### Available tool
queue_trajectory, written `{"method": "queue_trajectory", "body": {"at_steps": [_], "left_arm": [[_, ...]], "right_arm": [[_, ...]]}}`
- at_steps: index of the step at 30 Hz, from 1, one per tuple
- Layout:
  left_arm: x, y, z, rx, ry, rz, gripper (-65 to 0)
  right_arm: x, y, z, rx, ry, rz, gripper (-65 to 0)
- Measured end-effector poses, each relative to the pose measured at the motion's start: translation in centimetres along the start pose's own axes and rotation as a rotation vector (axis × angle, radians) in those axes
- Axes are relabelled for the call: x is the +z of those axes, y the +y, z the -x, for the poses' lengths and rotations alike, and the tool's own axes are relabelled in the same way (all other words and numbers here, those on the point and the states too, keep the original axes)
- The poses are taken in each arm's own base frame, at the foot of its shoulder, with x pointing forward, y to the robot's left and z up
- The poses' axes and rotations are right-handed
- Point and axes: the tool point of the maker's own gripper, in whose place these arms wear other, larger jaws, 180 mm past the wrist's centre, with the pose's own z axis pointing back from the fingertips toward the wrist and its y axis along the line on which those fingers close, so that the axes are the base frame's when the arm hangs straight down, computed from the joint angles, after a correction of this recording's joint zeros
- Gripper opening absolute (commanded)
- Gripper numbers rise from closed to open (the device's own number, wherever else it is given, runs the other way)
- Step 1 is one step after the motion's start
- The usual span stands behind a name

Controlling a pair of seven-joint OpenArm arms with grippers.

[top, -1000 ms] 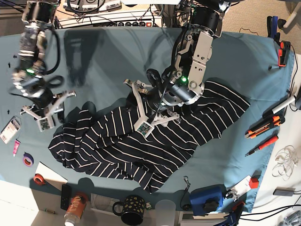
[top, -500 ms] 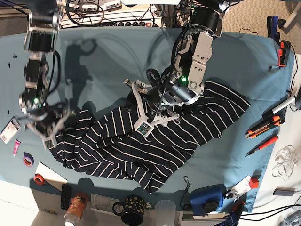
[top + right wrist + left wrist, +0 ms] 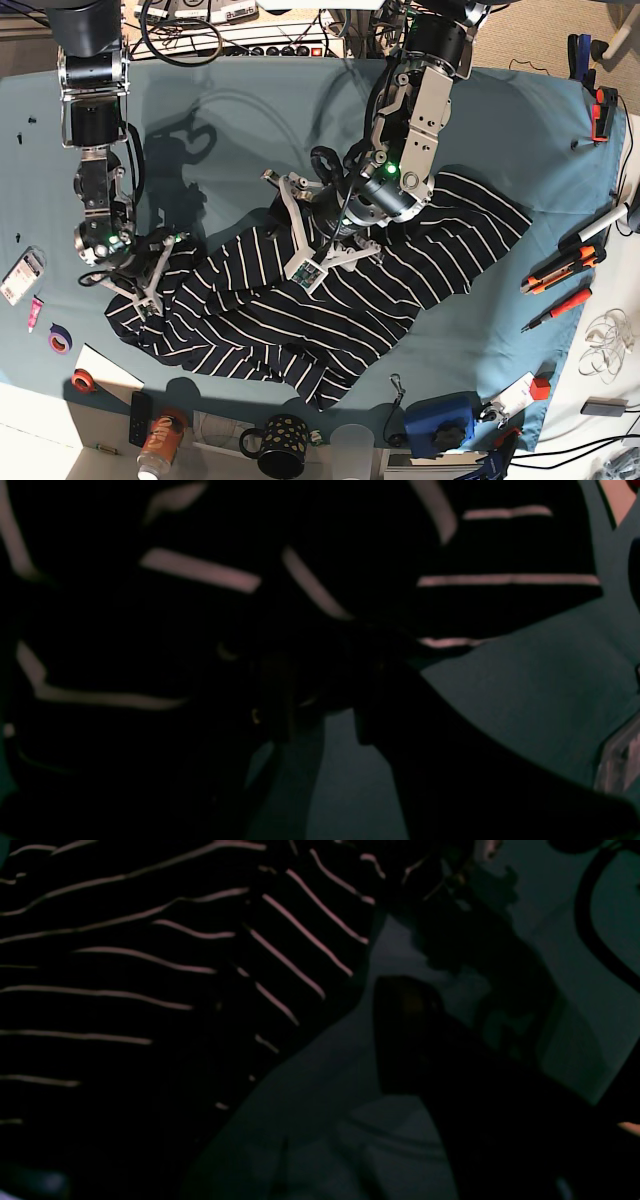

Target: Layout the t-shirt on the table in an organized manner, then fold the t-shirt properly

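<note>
While the left gripper [image 3: 322,225] stays put with jaws spread wide over the t-shirt's [image 3: 330,300] upper middle, the right gripper [image 3: 150,272] has come down from above and now sits on the shirt's edge, jaws half-parted; whether it grips fabric cannot be told. 1 striped t-shirt lies crumpled across the table's centre. 2 arms work it. 1 spotted mug [image 3: 277,442] and 1 orange can [image 3: 160,445] stand at the near edge.
</note>
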Motion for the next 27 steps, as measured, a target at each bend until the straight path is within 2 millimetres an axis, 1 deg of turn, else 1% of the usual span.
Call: {"method": "queue_trajectory", "body": {"at_steps": [1,2,4,6,10,12,14,16,18,19,22,24,27], "left_arm": [[0.0,0.0,0.0,0.0,0.0,0.0,-30.5],[0.0,0.0,0.0,0.0,0.0,0.0,-30.5],[0.0,0.0,0.0,0.0,-0.001,0.0,-30.5],[0.0,0.0,-0.1,-0.001,-0.005,0.0,-30.5],[0.0,0.1,-0.3,-0.002,-0.015,-0.002,-30.5],[0.0,0.0,-0.4,-0.001,-0.018,0.0,-30.5],[0.0,0.1,-0.4,-0.003,-0.017,-0.001,-30.5],[0.0,0.1,-0.4,-0.002,-0.017,-0.001,-30.5],[0.0,0.0,-0.4,-0.002,-0.018,0.0,-30.5],[0.0,0.0,-0.4,-0.002,-0.017,-0.001,-30.5],[0.0,0.0,-0.4,-0.002,-0.017,-0.001,-30.5],[0.0,0.0,-0.4,-0.002,-0.017,0.0,-30.5],[0.0,0.1,-0.4,-0.002,-0.017,-0.001,-30.5]], "right_arm": [[0.0,0.2,0.1,-0.012,0.005,-0.01,-47.1],[0.0,0.2,0.1,-0.018,0.007,-0.009,-51.2],[-0.1,0.5,0.2,-0.062,0.005,-0.008,-65.0],[-0.3,0.3,0.4,-0.124,0.022,0.037,-65.0],[0.2,0.4,0.3,-0.119,0.047,0.047,-65.0],[0.7,0.9,0.2,-0.108,0.053,0.031,-65.0],[1.4,2.4,-1.2,-0.093,0.001,-0.051,-65.0],[2.4,3.8,-3.6,-0.109,-0.089,-0.133,-65.0],[3.6,4.1,-5.8,-0.129,-0.174,-0.179,-65.0],[4.1,4.1,-6.5,-0.131,-0.201,-0.193,-65.0],[5.1,4.3,-7.2,-0.146,-0.257,-0.266,-65.0],[5.8,4.4,-7.6,-0.187,-0.293,-0.325,-65.0],[6.9,2.8,-8.0,-0.257,-0.348,-0.342,-65.0]]}}
